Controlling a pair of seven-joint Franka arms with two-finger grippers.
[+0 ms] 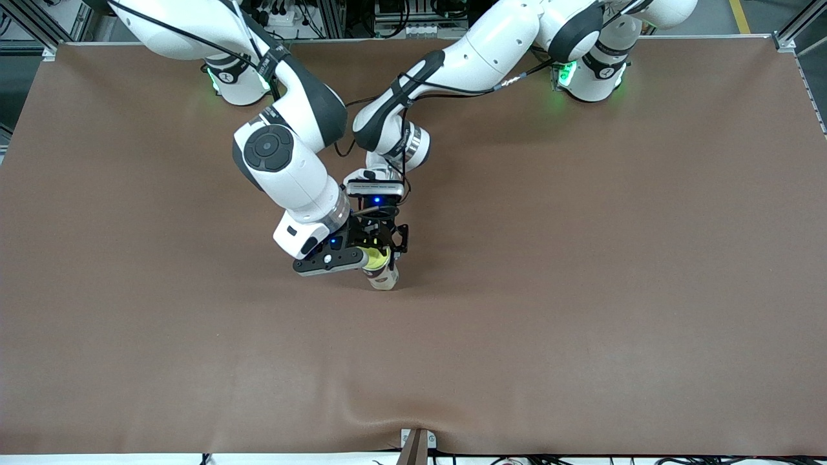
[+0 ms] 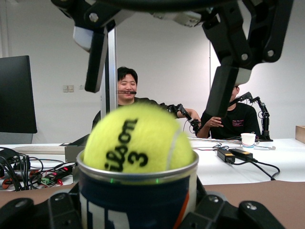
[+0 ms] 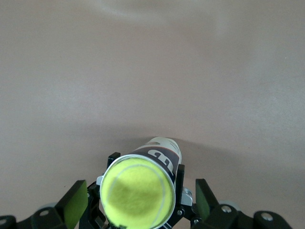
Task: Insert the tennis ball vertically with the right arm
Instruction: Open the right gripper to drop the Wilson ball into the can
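1. Near the middle of the table, I see the tennis ball sitting in the mouth of the can, its upper half still standing above the rim.
2. My left gripper is clamped around the can's body and holds it upright on the brown cloth; the left wrist view looks across the can's rim from just beside it.
3. My right gripper hangs directly over the can, fingers spread apart on either side of the ball and touching nothing, so I judge the ball is released.
4. I judge the step in hand to be the end of the insertion: the ball is dropped in but not seated deep, or the can is already nearly full; I cannot tell which.
5. My next move calls for either a gentle straight push down on the ball, or a straight lift of the right arm clear of the rim, keeping the fingers wide so they do not clip the metal lip.
6. Room is generous: bare cloth on all sides of the can, and the table edges lie well apart from it.
7. What crowds me is the two wrists packed close together over the can, so I would retreat upward first.
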